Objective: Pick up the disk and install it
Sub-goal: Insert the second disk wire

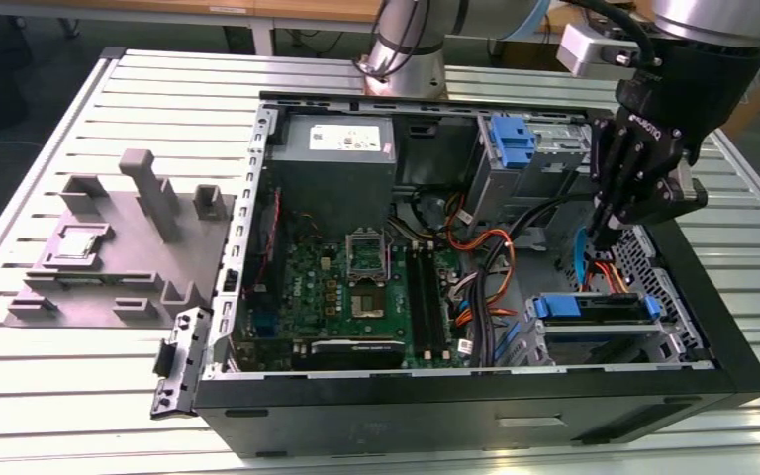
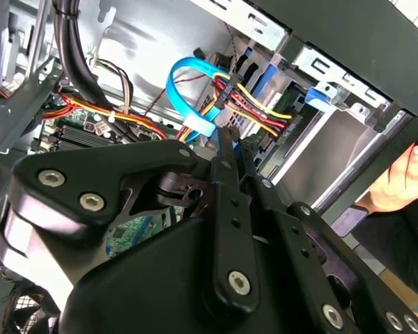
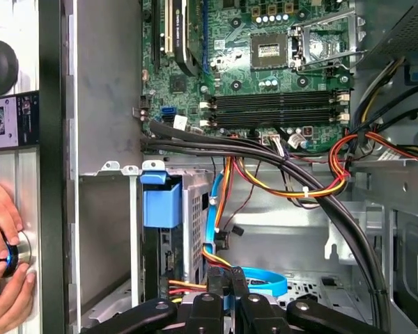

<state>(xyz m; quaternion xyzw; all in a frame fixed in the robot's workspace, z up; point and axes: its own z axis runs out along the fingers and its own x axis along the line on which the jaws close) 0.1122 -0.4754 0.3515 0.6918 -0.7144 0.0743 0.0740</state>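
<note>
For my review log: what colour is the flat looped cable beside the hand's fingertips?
Light blue; the flat looped cable shows best in the second wrist view.

I saw a slatted metal bench (image 1: 116,376) carrying an open black computer case (image 1: 486,416) at centre, with a grey moulded fixture (image 1: 103,257) lying at nine o'clock, just beside it.

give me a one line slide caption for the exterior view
Gripper reaches down into the open computer case beside a blue cable, above the blue-framed drive cage.
</note>
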